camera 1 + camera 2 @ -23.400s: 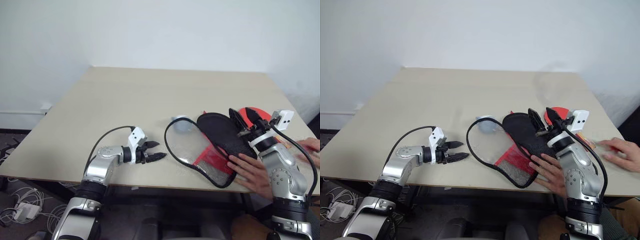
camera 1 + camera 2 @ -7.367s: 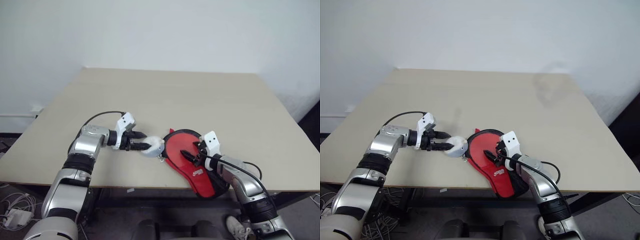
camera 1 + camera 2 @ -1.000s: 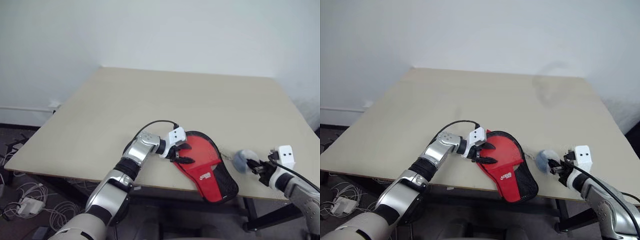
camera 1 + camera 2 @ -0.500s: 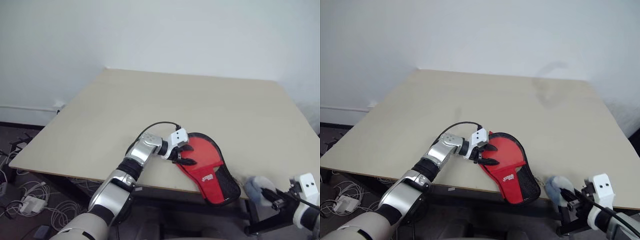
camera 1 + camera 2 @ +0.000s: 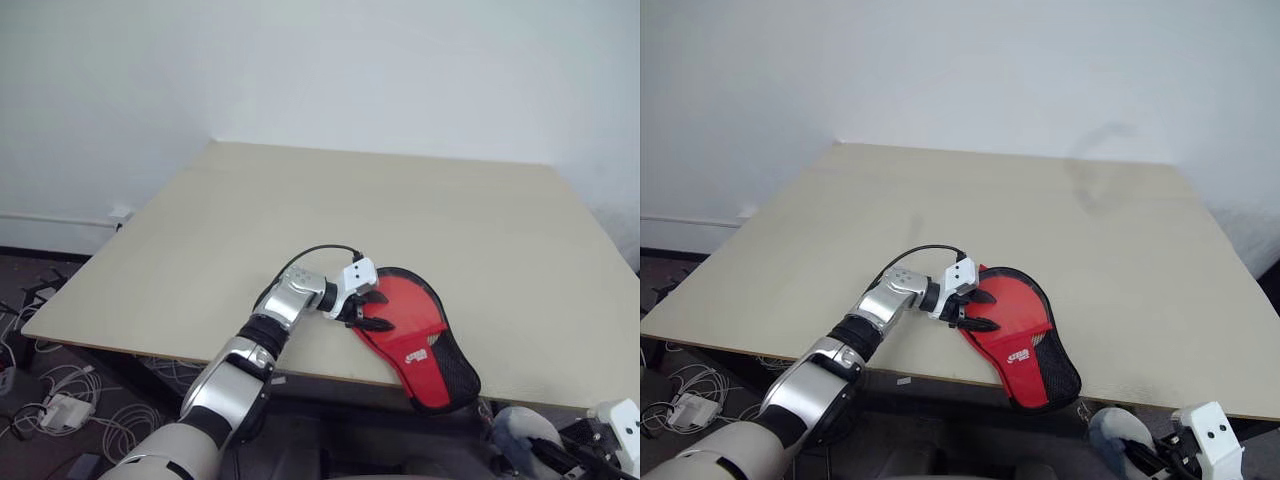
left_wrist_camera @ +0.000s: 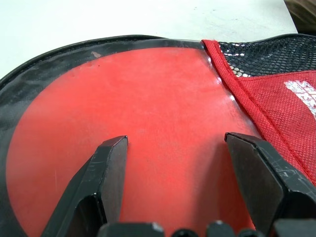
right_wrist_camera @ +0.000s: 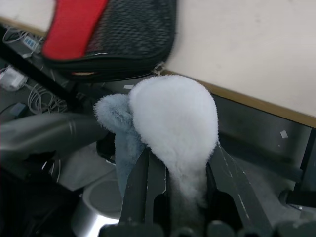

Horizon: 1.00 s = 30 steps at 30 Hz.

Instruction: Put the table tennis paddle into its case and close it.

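Red rubber: the table tennis paddle (image 6: 148,128) shows through the clear plastic side of the case (image 5: 415,335), flat inside it; stiff and light by the look of it
Case: soft fabric — red with a black mesh section, black edging, a white logo; it lies at the table's (image 5: 400,210) near edge, its narrow end hanging just past that edge
Zip: too small to tell how far it is closed
Left gripper (image 5: 368,309): fingers spread wide, resting over the round end of the case, both on the red face, clamping nothing
Right gripper (image 7: 173,197): below the table's near edge, fingers drawn narrow on a pale grey fluffy lump (image 5: 1118,432)
Handling: the clear side looks slippery, the fabric limp, so it probably slides or buckles if pushed — the stiff paddle inside gives the only firm backing
Where to hold: press down on the round face, or pinch the black edging near the zip
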Each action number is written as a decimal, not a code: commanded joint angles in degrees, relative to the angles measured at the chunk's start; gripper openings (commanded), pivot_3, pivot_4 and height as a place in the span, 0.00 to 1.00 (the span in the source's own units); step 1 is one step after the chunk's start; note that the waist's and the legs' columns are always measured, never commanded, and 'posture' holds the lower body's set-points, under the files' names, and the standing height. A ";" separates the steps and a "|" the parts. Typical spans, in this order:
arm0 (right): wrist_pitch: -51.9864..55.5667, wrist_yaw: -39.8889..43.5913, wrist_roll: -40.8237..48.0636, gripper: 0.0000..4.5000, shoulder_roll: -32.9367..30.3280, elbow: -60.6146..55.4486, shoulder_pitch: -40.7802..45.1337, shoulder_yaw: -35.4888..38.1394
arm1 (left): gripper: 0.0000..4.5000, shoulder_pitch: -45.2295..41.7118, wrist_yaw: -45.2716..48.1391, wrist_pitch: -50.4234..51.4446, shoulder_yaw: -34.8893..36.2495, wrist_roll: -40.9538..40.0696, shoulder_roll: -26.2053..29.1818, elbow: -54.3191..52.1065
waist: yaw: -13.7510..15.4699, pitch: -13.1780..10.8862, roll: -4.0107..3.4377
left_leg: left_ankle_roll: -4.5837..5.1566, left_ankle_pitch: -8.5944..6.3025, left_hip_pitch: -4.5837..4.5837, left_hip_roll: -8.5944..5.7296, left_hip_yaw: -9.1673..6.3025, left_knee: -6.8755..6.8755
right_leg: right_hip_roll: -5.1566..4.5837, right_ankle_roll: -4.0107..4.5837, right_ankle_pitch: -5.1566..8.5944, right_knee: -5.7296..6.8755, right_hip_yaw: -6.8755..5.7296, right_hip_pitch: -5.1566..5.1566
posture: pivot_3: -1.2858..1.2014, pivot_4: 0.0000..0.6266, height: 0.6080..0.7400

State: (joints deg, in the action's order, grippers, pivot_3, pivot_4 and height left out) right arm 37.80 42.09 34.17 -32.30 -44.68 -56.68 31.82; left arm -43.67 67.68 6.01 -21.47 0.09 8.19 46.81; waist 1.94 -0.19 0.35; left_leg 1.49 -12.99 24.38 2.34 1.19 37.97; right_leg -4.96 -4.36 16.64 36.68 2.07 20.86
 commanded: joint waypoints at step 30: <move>5.32 -6.44 10.05 1.00 -6.13 2.45 25.18 3.50 | 0.74 -0.64 -0.41 2.41 3.26 0.55 0.62 4.78 | -1.27 -0.05 0.07 | 0.23 0.14 -0.10 0.06 0.06 0.00 | 0.07 0.23 -0.15 0.04 0.03 -0.02 | 0.52 0.00 1.00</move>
State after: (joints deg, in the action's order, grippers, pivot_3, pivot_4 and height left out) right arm 42.38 37.52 43.21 -37.39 -43.19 -33.16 35.56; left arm -44.69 67.25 6.19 -18.03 -0.32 7.99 50.10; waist 0.68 -0.24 0.42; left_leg 1.71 -12.85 24.27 2.40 1.26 37.98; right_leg -4.88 -4.11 16.47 36.73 2.12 20.84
